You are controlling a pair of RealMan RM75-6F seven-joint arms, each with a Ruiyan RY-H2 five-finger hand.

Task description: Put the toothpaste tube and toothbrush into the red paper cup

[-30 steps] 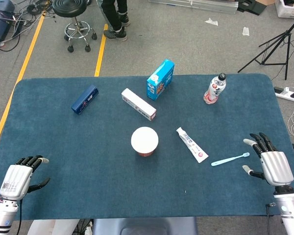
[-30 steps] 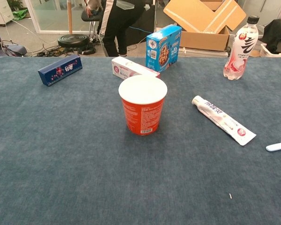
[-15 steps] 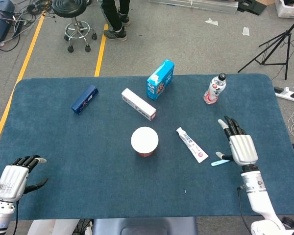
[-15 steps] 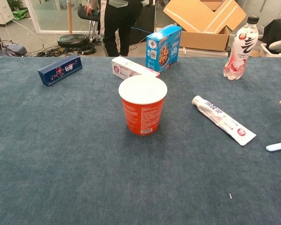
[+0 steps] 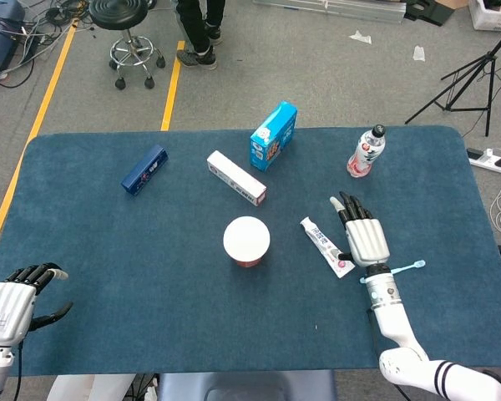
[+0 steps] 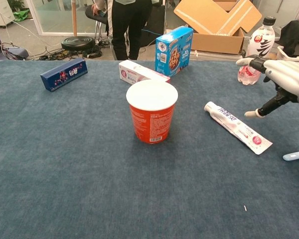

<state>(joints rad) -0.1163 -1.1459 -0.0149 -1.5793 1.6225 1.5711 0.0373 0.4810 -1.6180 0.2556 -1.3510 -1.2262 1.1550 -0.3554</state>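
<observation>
At the near left corner of the dark blue felt table (image 5: 150, 276) the left hand (image 5: 7, 302) hangs empty with fingers loosely spread, while the light blue toothbrush (image 5: 392, 271) lies flat near the right. The right hand (image 5: 363, 237) hovers wide and empty just right of the toothpaste tube (image 5: 326, 246), which lies right of the upright red paper cup (image 6: 152, 111). Farther back sit a navy box (image 5: 144, 169), white carton (image 5: 235, 177), blue box (image 5: 273, 135) and bottle (image 5: 366, 151), then grey floor with a yellow line (image 5: 175, 71), a stool (image 5: 129, 25) and a standing person (image 6: 124, 20)
</observation>
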